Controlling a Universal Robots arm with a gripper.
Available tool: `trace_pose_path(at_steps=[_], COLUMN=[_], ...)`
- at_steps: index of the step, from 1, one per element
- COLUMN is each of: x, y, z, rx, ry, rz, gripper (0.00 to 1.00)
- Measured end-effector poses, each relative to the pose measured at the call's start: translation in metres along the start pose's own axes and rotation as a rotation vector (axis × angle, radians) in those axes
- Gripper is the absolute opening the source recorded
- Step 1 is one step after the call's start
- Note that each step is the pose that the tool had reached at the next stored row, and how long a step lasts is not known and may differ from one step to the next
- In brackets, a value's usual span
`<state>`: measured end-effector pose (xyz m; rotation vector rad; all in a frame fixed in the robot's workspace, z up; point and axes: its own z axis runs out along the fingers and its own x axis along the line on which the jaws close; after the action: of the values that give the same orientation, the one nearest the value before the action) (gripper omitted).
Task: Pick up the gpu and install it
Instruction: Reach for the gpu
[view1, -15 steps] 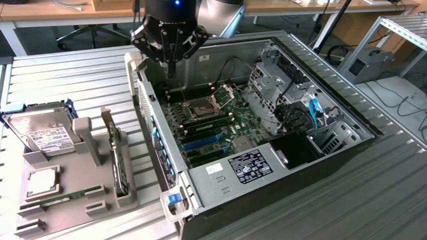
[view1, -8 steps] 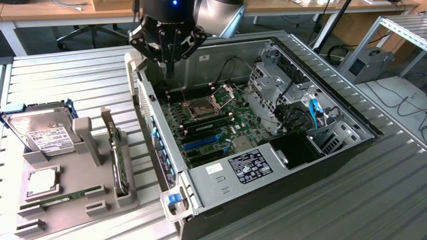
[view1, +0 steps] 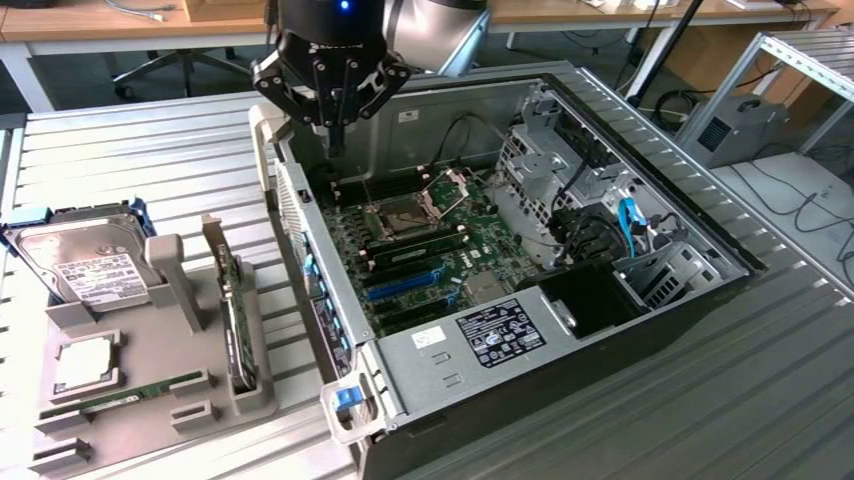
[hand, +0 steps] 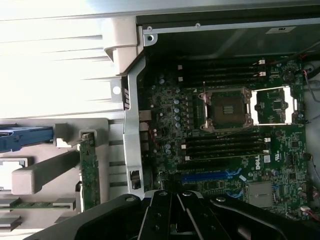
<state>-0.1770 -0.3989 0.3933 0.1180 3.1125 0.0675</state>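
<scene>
My fingers (view1: 335, 125) are pressed shut on nothing and hang over the open case (view1: 400, 125), above the motherboard (view1: 427, 240). The gpu (view1: 235, 320) stands on edge in the grey holder (view1: 160, 400) on the worktop (view1: 134, 150), beside the case at the exterior view's left.

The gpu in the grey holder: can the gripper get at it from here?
Probably yes. The gpu stands on edge in the holder, its top edge bare with nothing above it. The gripper hangs shut over the open computer case, so it would have to open first.
</scene>
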Motion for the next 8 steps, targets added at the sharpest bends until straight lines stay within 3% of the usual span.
trace_pose_path(at_steps=[8], x=[0.0024], y=[-0.0002], z=[0.0], rx=[0.0], ry=[0.0], rz=[0.0], gripper=[0.11])
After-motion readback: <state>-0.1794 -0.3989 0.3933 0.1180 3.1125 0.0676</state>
